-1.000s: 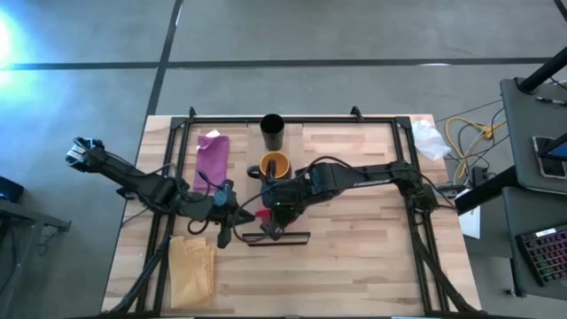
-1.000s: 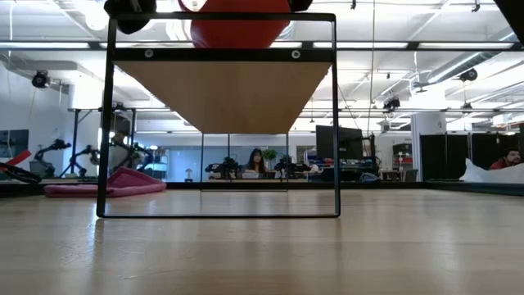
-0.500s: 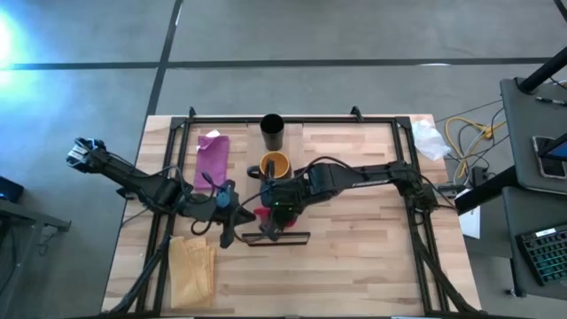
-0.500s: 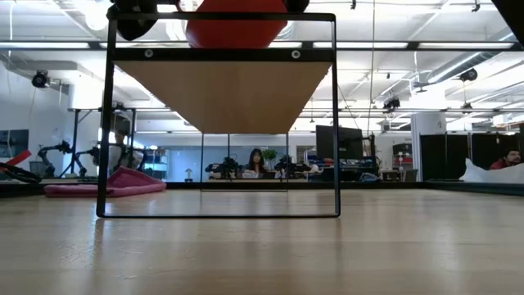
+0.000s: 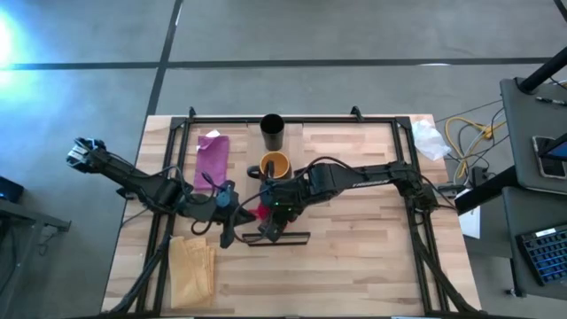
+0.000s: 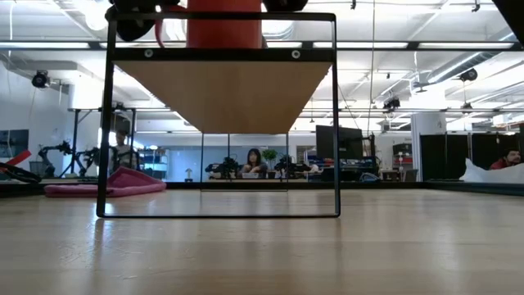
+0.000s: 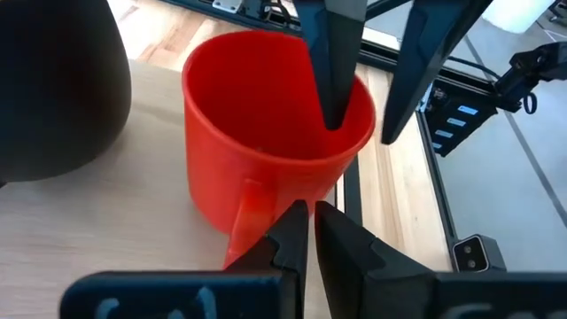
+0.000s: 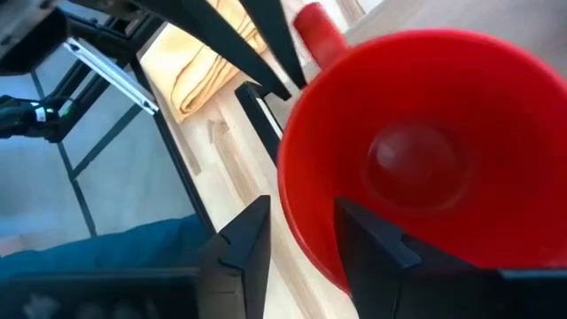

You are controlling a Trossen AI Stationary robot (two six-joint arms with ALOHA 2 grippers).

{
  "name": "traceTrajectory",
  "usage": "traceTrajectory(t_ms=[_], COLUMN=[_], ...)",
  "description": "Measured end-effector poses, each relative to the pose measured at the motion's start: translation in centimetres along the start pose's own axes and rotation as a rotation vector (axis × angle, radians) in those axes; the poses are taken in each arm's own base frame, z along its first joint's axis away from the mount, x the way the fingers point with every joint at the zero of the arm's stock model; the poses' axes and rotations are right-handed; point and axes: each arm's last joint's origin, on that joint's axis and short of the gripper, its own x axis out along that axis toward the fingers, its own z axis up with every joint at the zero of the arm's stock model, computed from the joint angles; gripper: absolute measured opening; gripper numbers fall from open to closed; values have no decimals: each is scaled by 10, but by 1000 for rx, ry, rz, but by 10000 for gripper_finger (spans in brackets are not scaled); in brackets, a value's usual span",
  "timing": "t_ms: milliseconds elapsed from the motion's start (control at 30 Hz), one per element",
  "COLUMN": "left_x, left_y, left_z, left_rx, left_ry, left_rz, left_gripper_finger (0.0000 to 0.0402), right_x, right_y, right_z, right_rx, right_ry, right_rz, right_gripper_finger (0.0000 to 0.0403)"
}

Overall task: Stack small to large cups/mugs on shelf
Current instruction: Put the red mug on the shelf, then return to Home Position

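Note:
The red handled mug [image 7: 266, 151] stands upright on the pale shelf board [image 6: 225, 90], near its dark wire frame [image 6: 106, 123]. It also shows in the low view [image 6: 223, 23] and the high view [image 5: 251, 213]. My right gripper [image 7: 359, 133] comes down on its rim. My left gripper [image 7: 310, 232] is shut, level beside the mug's handle [image 7: 248, 221]. The dark mug with the yellow-orange inside [image 5: 275, 165] and the black tumbler [image 5: 272, 131] stand upright farther back. My right gripper has the red mug's rim wall [image 8: 310, 248] on the side away from the handle, one finger [image 7: 330, 80] inside the mug and one [image 7: 412, 71] outside. The fingers come slanting down from above. The mug stands upright on the shelf board. My left gripper's shut fingers lie right by the handle; I cannot tell whether they touch it.
A purple cloth [image 5: 212, 155] lies at the far left and a folded tan cloth [image 5: 193, 266] at the near left. A white crumpled thing [image 5: 430, 137] lies at the far right corner. Dark frame rails [image 5: 266, 118] run along the table's far edge and sides.
The red mug has been tipped from a tilt, with its rounded bottom showing, to upright on the shelf board, still between my right gripper's fingers.

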Motion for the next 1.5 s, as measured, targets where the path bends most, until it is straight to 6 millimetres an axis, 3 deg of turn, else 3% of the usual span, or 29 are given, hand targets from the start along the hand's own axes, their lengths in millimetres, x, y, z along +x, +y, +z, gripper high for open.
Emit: traceTrajectory(t_ms=[300,833,967,1167,1333,1400,1500], left_x=[2,0,-23,-77,-122,-139,-153], left_y=[2,-2,-7,-6,-4,-3,-7], left_z=[-4,-1,19,48,75,80,80], left_rx=[2,-10,-36,-74,-240,-187,98], left_ry=[12,14,-48,-189,-484,-575,-677], left_rz=[4,-94,-210,-366,-570,-679,-900], left_gripper_finger=[10,10,10,10,10,10,10], right_x=[-3,-48,-82,-145,-194,-212,-230], right_y=[1,3,4,-1,-1,4,17], right_z=[1,-1,-5,-21,-29,-33,-47], right_rx=[-3,-40,-82,-165,-124,-219,-424], right_ry=[-16,-218,-296,-373,-522,-599,-607], right_rz=[7,-65,-42,12,130,186,345], right_gripper_finger=[118,118,118,118,119,118,115])
